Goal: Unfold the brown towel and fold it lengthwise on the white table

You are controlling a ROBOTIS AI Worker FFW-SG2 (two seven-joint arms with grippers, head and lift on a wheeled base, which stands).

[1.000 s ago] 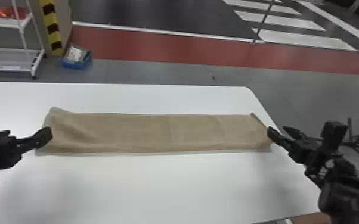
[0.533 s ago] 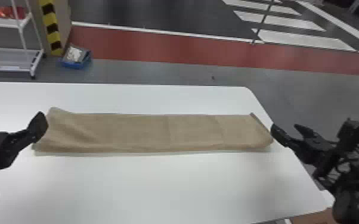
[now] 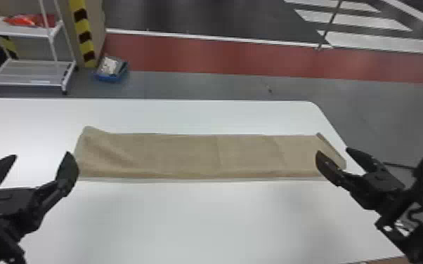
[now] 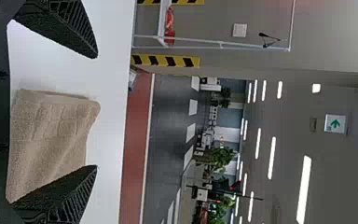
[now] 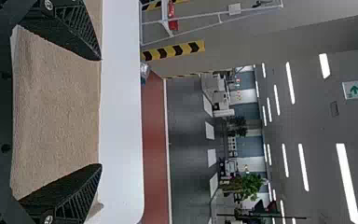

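1. The brown towel lies in a long strip across the white tabletop. It looks folded the long way, so the job seems almost done.
2. The left hand is spread wide by the towel's left end. The right hand is spread too, over the right end. Neither one pinches cloth.
3. The step now looks like letting go and moving off. Lift both hands gently, so no finger drags the cloth.
4. The far left corner pokes out a bit. If it needs fixing, pinch just that bit and tug softly, or the strip may twist.
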